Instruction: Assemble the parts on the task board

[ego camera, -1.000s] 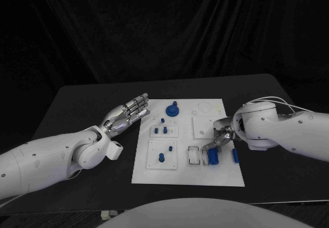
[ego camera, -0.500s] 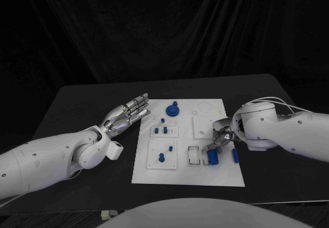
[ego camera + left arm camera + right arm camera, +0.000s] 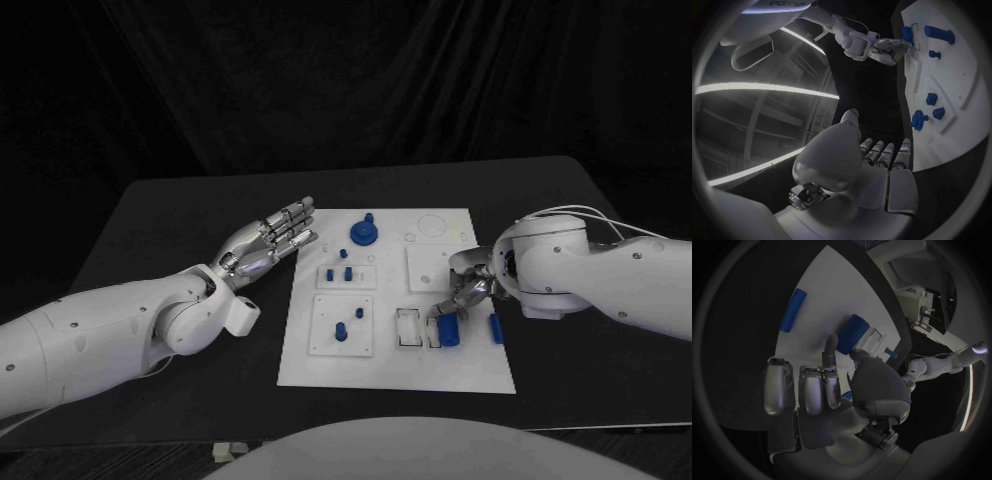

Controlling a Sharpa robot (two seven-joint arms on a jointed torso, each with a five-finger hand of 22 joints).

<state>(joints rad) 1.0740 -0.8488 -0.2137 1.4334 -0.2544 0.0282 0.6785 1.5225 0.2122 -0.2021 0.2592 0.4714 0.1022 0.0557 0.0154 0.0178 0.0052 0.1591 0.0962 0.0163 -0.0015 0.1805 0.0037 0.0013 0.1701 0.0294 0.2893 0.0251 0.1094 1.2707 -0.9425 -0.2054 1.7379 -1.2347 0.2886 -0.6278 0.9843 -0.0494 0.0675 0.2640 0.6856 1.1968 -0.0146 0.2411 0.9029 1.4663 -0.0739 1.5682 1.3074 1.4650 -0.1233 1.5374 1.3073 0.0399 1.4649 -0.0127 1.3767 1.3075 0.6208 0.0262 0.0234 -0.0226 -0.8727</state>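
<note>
Head view: I see the task board (image 3: 397, 375) mid-surface; left hand (image 3: 271, 240) beside its left edge, fingers apart, empty.

Right wrist view: right hand (image 3: 826, 387) over the board, fingers touching a blue cylinder (image 3: 853, 331); grip uncertain.

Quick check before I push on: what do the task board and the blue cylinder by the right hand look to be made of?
Task board: looks like rigid white plastic, matte; flat, even surface with crisp raised pads and no glare. It could be painted, I cannot tell. Blue cylinder at the right hand: probably moulded or printed plastic, uniform saturated blue with a soft sheen along its side in the right wrist view.
</note>
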